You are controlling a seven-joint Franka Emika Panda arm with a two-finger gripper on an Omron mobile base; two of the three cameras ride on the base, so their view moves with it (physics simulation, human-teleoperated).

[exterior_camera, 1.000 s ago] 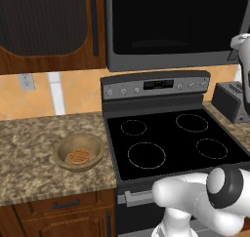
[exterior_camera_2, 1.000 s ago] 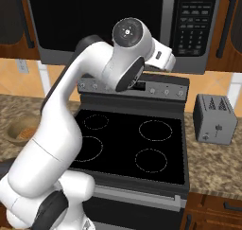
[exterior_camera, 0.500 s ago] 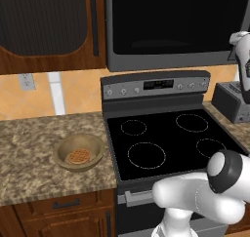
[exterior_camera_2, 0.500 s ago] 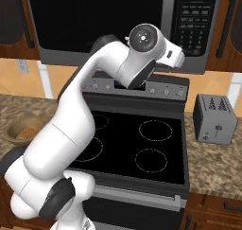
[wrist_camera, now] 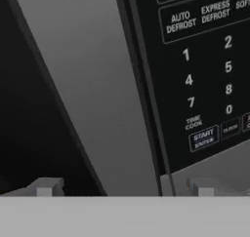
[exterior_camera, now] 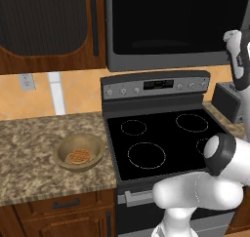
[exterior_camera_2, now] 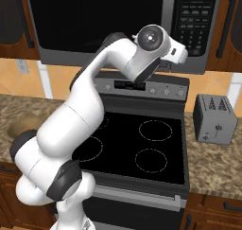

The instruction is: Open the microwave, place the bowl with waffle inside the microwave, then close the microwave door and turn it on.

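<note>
Tan bowl is sitting on the granite counter left of the stove, holding the waffle. Gripper, fingers spread apart, is facing the closed microwave door beside the keypad.

microwave: top cut off by frame edge | bowl: in full view | gripper: fingertips barely rise into the hand view, opening unclear | toaster: partly hidden behind arm
</note>
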